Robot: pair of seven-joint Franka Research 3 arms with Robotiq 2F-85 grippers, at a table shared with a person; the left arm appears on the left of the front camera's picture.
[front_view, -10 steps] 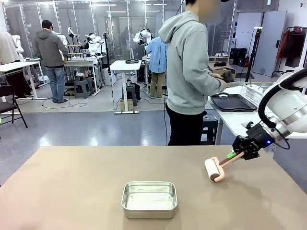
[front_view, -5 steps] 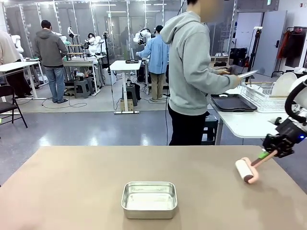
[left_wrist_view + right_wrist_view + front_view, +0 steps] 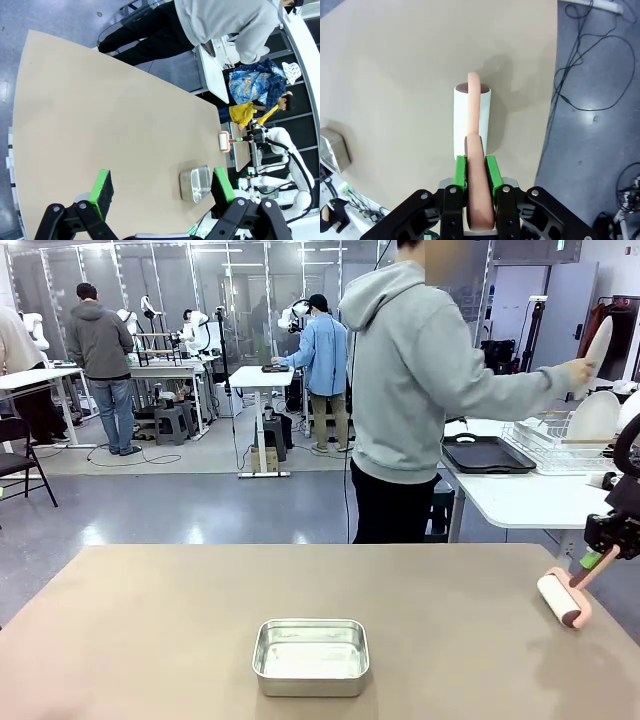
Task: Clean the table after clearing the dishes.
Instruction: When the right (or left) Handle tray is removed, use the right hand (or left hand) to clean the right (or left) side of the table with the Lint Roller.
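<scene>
Tan counter (image 3: 180,620) with 1 pink roller (image 3: 563,598) at its right edge.
Right gripper (image 3: 475,167) has its jaws pinching the stiff, light-looking handle, a good holding spot. Left gripper (image 3: 162,187) hangs with jaws spread. Steel pan (image 3: 311,656) sits near the middle.

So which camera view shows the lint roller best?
The right wrist view: the lint roller is close, its handle clamped in the right end effector. The front view shows it at the table's right edge; the left wrist view, tiny.
</scene>
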